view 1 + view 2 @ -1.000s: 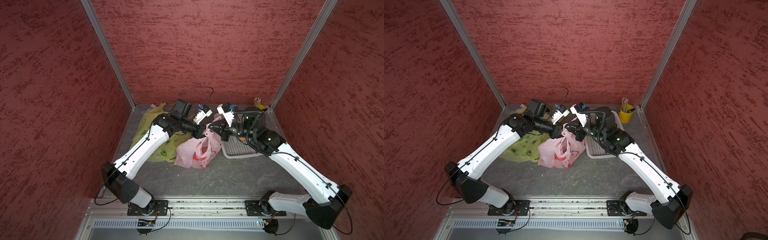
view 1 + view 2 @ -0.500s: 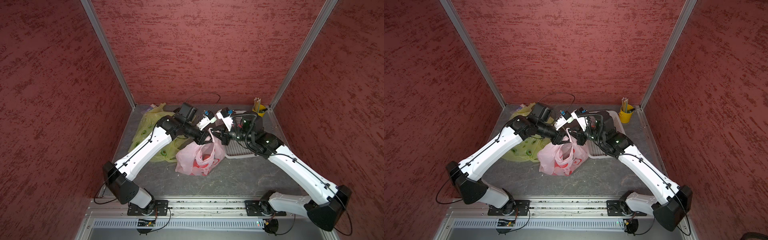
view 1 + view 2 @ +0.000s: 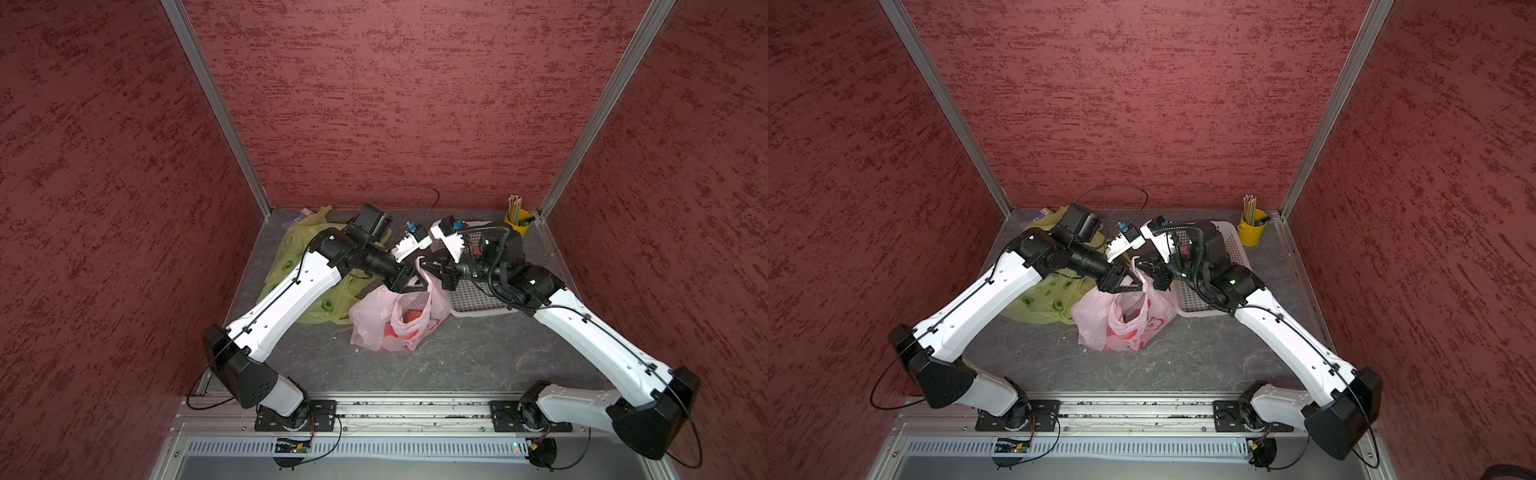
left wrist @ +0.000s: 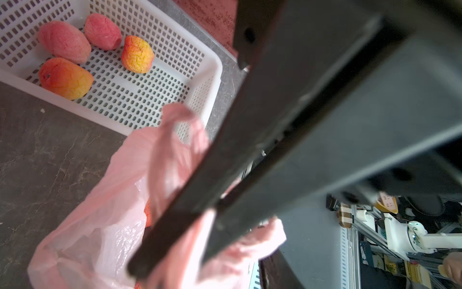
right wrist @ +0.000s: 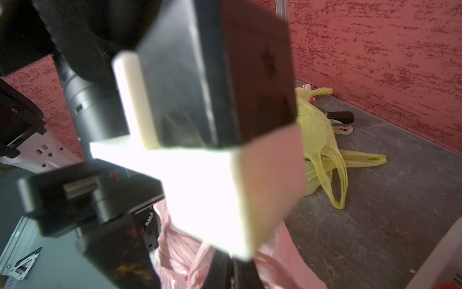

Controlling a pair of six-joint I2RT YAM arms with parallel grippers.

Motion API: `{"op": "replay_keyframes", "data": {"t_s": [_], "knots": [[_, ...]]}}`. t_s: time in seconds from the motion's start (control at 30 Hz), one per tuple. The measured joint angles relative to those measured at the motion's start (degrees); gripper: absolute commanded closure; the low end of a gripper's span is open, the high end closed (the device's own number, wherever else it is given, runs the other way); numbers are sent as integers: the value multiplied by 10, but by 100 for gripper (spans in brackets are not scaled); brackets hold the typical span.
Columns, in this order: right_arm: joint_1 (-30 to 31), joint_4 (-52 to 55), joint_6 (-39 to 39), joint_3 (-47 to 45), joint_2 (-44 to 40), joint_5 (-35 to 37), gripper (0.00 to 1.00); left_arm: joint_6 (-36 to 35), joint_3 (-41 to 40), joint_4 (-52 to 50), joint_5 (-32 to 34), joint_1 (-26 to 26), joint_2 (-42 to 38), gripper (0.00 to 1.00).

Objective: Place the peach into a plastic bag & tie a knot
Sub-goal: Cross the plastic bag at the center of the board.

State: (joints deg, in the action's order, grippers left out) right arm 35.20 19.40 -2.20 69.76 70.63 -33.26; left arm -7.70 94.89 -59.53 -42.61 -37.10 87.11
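The pink bag (image 3: 374, 324) has moved. A second ago it already stood upright, farther back on the table (image 3: 457, 357). Now it sits a bit nearer the front and stands no taller, with one handle (image 3: 422, 266) pulled up. The left gripper (image 3: 415, 284) has also come in closer, right over the bag's top.

The right gripper (image 3: 432, 268) is closed tight, and it looks like it pinches that handle. The left gripper's fingers (image 4: 200, 175) have pink plastic around them, but it is too blurry to tell if they hold it or are letting go.

The peach (image 3: 409, 316) is already inside the bag, down near the bottom (only a red-orange bit shows through the opening). So the putting-in part looks done, and the knot is the job left.

The bag's long way runs from its bottom on the table up and back to the grippers. Its mouth points up at them. Which way the peach points cannot be seen.

The white basket (image 3: 478, 299) sits just beside the bag.
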Motion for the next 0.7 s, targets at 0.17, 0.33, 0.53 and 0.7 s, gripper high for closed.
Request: {"op": "replay_keyframes", "data": {"t_s": [0.17,0.33,0.53,0.7], "knots": [[0,0,3,0,2,0,100,-3,7,-5,-40,16,0,60],[0,-9,-5,0,2,-9,100,1,7,-4,-51,22,0,60],[0,-45,-37,-1,2,-38,100,19,0,29,-59,24,0,60],[0,-68,-59,-5,1,-53,100,38,-16,69,-68,24,0,64]]}}
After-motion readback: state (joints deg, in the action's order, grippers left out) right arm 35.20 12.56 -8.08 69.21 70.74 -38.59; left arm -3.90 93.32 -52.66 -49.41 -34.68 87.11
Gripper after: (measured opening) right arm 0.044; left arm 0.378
